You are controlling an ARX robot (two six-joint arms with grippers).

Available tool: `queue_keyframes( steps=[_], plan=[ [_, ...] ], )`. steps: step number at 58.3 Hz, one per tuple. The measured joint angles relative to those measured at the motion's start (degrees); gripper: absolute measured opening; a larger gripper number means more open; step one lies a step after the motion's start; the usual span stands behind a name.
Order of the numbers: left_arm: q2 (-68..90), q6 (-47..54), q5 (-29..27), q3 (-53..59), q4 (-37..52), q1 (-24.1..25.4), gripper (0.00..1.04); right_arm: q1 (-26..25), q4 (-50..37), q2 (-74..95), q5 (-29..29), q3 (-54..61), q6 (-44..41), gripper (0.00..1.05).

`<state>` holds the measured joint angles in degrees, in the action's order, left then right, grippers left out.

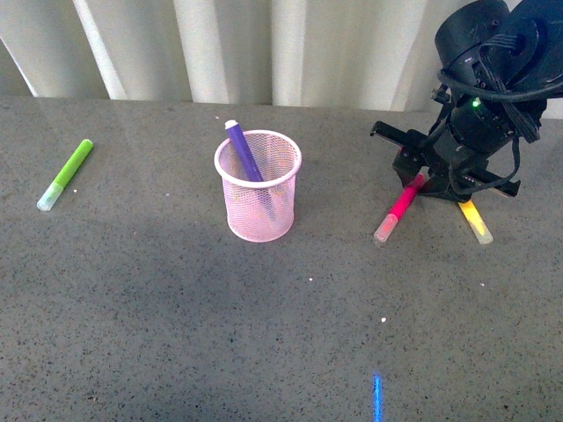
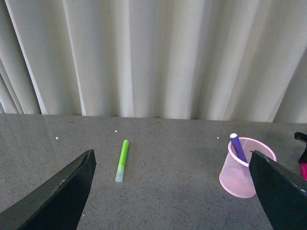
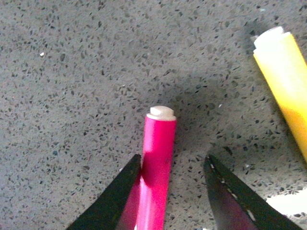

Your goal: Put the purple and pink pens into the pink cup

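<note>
The pink mesh cup (image 1: 258, 186) stands upright mid-table with the purple pen (image 1: 243, 149) leaning inside it; both also show in the left wrist view, cup (image 2: 243, 172) and pen (image 2: 237, 147). The pink pen (image 1: 400, 207) lies flat on the table at the right. My right gripper (image 1: 424, 180) is low over its far end, closing, with the pen (image 3: 157, 163) between the jaws, against one finger (image 3: 120, 191) and clear of the other. My left gripper (image 2: 177, 191) is open and empty, out of the front view.
A yellow marker (image 1: 475, 220) lies just right of the pink pen, close to my right gripper; it also shows in the right wrist view (image 3: 285, 79). A lime-green marker (image 1: 66, 173) lies at the far left. Curtains hang along the table's back edge.
</note>
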<state>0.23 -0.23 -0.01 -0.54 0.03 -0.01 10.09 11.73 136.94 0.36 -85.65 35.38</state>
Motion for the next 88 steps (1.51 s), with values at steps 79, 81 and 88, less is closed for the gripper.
queue_keyframes(
  steps=[79,81,88],
  plan=[
    [0.0,0.0,0.0,0.0,0.0,0.0,0.98,15.6,-30.1,-15.3,-8.9,4.7,-24.4,0.11],
    [0.0,0.0,0.0,0.0,0.0,0.0,0.98,16.2,-30.1,-15.0,-8.8,4.7,-24.7,0.11],
    [0.0,0.0,0.0,0.0,0.0,0.0,0.98,17.9,-30.9,-14.3,-8.7,5.0,-25.6,0.11]
  ],
)
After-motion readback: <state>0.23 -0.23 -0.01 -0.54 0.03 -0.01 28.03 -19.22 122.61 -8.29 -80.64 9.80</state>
